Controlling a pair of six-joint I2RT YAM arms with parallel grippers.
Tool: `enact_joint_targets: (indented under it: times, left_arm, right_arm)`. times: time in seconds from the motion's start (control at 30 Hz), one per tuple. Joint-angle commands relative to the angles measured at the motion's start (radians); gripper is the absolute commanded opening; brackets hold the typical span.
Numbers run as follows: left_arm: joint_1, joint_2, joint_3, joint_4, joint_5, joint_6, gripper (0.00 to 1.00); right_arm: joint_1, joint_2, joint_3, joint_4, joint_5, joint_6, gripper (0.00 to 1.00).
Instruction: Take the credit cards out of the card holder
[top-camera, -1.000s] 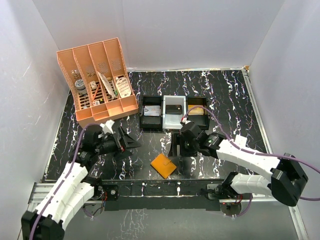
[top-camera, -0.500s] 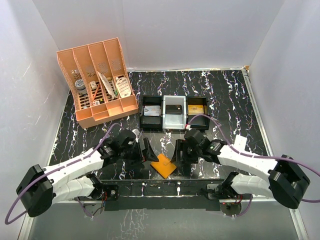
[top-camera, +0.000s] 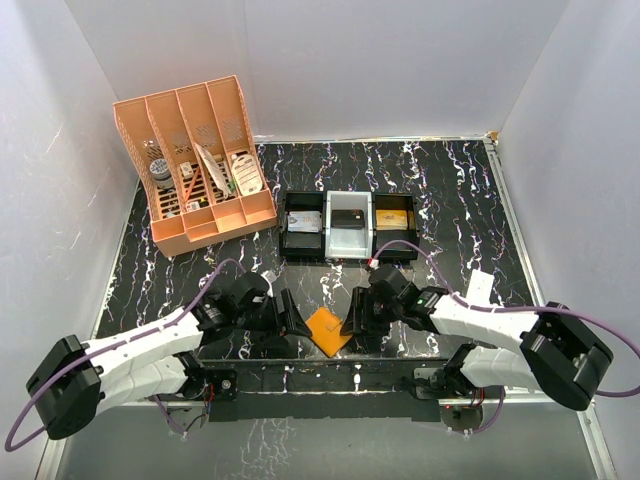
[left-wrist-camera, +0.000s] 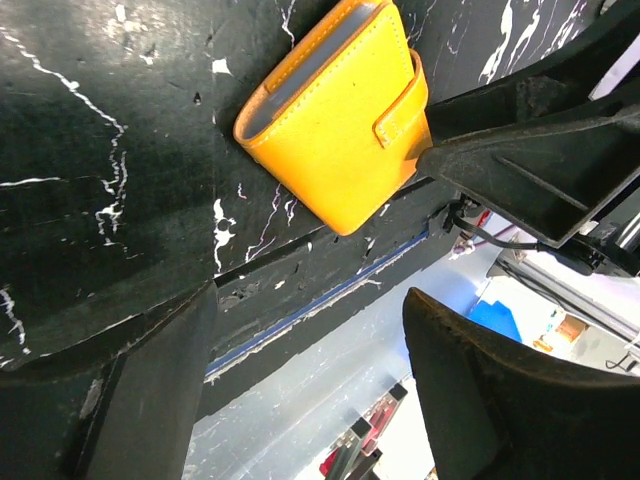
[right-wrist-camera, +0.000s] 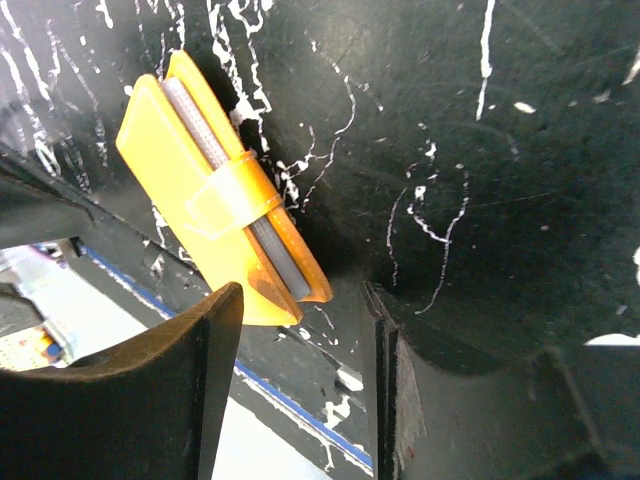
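Bright, even light from above washes the white walls (top-camera: 400, 60), casting only soft shadows. The black table (top-camera: 450, 190) carries a mild sheen. In the wrist views the wallet (left-wrist-camera: 340, 120) is sharp; the near fingers (left-wrist-camera: 140, 400) are soft-edged dark masses.

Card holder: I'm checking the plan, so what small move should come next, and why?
Probably pinch the card holder with the left tool to steady it: it lies shut, strap fastened, between both open tools, leaving the right tool to undo the strap.
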Motion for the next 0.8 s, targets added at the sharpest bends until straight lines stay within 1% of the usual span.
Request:
enact_joint_targets:
  times: [0.0, 0.1, 0.2, 0.27, 0.33, 0.43, 0.53, 0.6, 0.67, 0.77]
  left_arm:
    - [-0.031, 0.035, -0.034, 0.092, 0.009, -0.032, 0.69]
    - [-0.039, 0.082, -0.046, 0.13, -0.03, -0.055, 0.55]
    - [-0.043, 0.134, -0.036, 0.105, -0.105, -0.071, 0.48]
    - [-0.045, 0.158, -0.028, 0.127, -0.118, -0.076, 0.47]
    - [-0.053, 0.168, -0.037, 0.185, -0.117, -0.085, 0.47]
    - [-0.06, 0.188, -0.065, 0.249, -0.114, -0.105, 0.43]
    - [-0.065, 0.205, -0.062, 0.255, -0.113, -0.077, 0.37]
    - [-0.073, 0.2, -0.071, 0.26, -0.139, -0.079, 0.35]
    - [-0.075, 0.192, -0.091, 0.293, -0.139, -0.095, 0.34]
    - [-0.077, 0.173, -0.096, 0.292, -0.141, -0.094, 0.33]
  right_arm:
    - [-0.001, -0.026, -0.078, 0.135, -0.073, 0.052, 0.44]
    - [-0.001, -0.044, -0.093, 0.161, -0.057, 0.075, 0.43]
    - [-0.001, -0.059, -0.135, 0.201, -0.047, 0.111, 0.42]
    - [-0.001, -0.068, -0.148, 0.23, -0.046, 0.137, 0.41]
    - [-0.001, -0.077, -0.166, 0.272, -0.055, 0.165, 0.39]
    - [-0.001, -0.076, -0.186, 0.337, -0.092, 0.193, 0.37]
    - [-0.001, -0.068, -0.185, 0.365, -0.116, 0.222, 0.4]
    - [-0.001, -0.065, -0.198, 0.4, -0.122, 0.271, 0.41]
    - [-0.001, -0.065, -0.214, 0.441, -0.129, 0.292, 0.39]
    - [-0.001, -0.073, -0.214, 0.445, -0.131, 0.288, 0.31]
